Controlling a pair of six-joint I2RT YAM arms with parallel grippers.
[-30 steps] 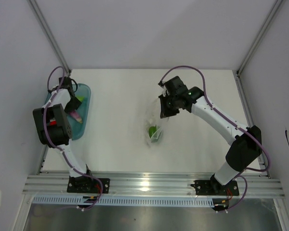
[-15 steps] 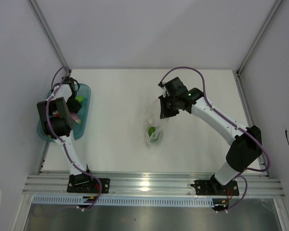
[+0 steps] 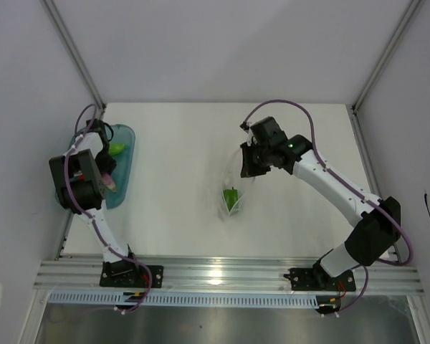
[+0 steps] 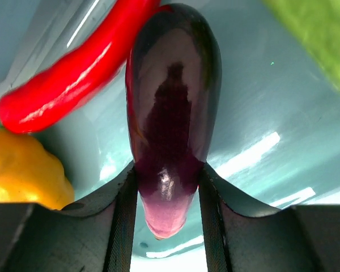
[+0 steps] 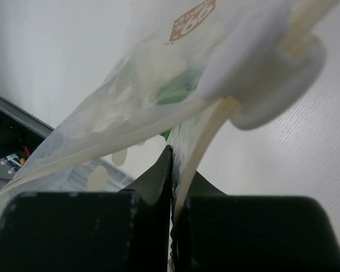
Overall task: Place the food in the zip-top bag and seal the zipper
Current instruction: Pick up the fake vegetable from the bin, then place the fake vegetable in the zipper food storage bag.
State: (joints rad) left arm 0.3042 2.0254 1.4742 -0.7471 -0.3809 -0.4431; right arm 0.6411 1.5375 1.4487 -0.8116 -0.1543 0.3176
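Observation:
My left gripper (image 4: 169, 168) is down in the teal tray (image 4: 260, 113), its two fingers pressed on the sides of the purple eggplant (image 4: 173, 102). The red chili (image 4: 73, 68), the yellow pepper (image 4: 22, 170) and a green vegetable (image 4: 323, 39) lie around it. From above, the left gripper (image 3: 106, 175) is over the tray (image 3: 125, 154). My right gripper (image 3: 247, 168) is shut on the mouth edge of the dotted zip-top bag (image 3: 233, 188), which hangs down to the table. Another green vegetable (image 3: 231, 197) sits inside it. The zipper strip (image 5: 207, 141) runs between the right fingers.
The tray lies at the table's left edge, against the left wall. The bag stands near the table's middle. A metal rail (image 3: 229, 276) runs along the near edge by the arm bases.
The left wrist has turned and settled lower in the tray over the eggplant. The right gripper has shifted slightly right, pulling the bag more upright with the green vegetable inside.

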